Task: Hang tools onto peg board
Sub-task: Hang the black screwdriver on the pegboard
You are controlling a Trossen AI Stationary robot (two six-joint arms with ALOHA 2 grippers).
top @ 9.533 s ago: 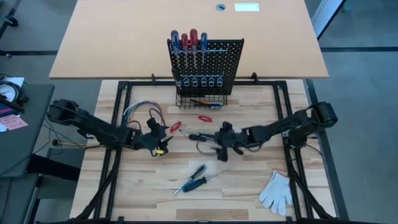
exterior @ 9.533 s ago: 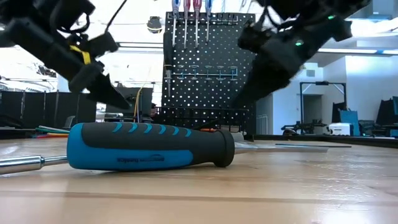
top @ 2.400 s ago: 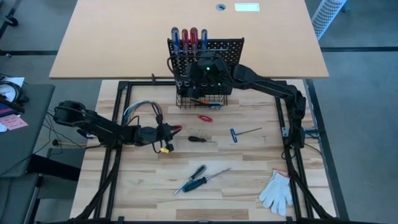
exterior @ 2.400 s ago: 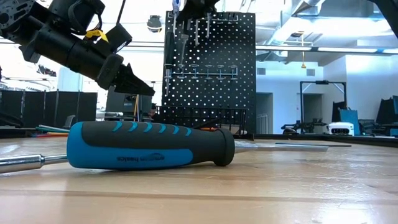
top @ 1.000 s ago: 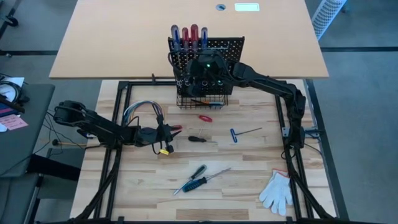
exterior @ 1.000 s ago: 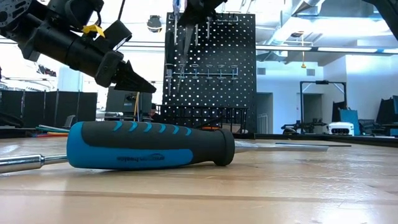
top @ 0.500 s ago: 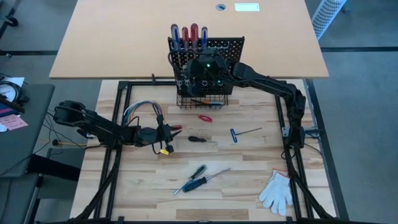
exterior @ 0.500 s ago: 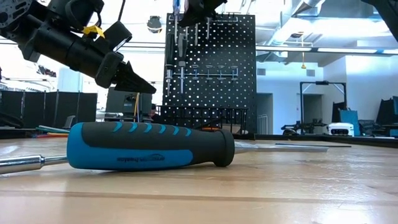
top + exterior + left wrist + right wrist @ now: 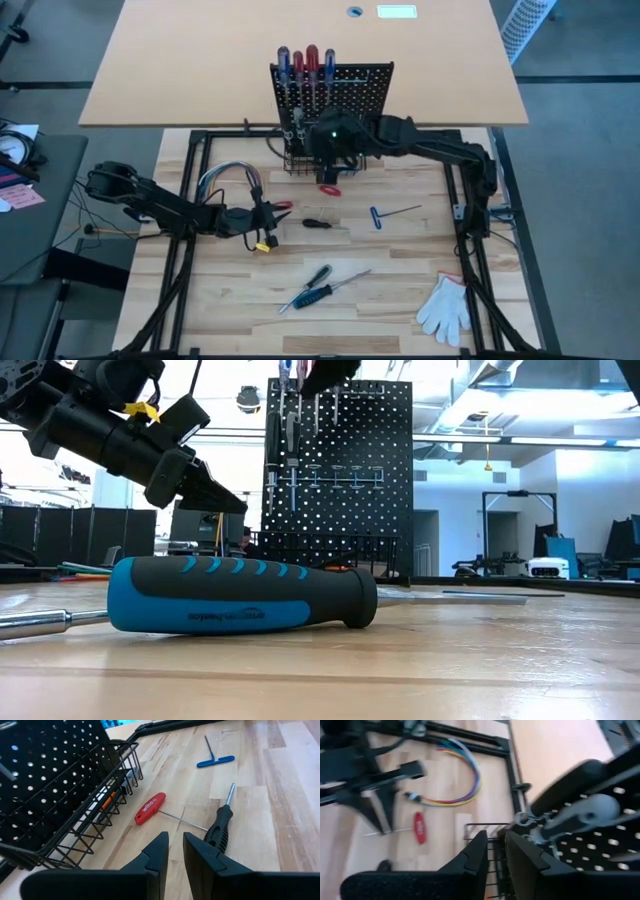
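The black peg board (image 9: 350,85) stands at the table's far middle, a wire basket (image 9: 300,160) at its base. Red and blue screwdrivers (image 9: 303,62) stick up from its top row. A dark-handled tool (image 9: 292,438) hangs upright in a ring holder. My right gripper (image 9: 325,165) hovers just in front of the board, fingers close together with nothing between them (image 9: 492,842). My left gripper (image 9: 272,212) hangs over the table's left middle, also nearly closed and empty (image 9: 175,845). Ahead of it lie a red-handled screwdriver (image 9: 150,808) and a black one (image 9: 218,825).
Flat on the table lie a blue T-handle key (image 9: 385,212), two more screwdrivers (image 9: 315,285) near the front, a white glove (image 9: 445,305) at the front right and looped coloured wires (image 9: 230,178) at the left. The blue-handled screwdriver (image 9: 240,595) fills the low view's foreground.
My right gripper has drawn back from the peg board's face toward the table's near edge. The dark-handled tool, which hung tilted under it a second ago, now stands upright in the ring holder on its own.
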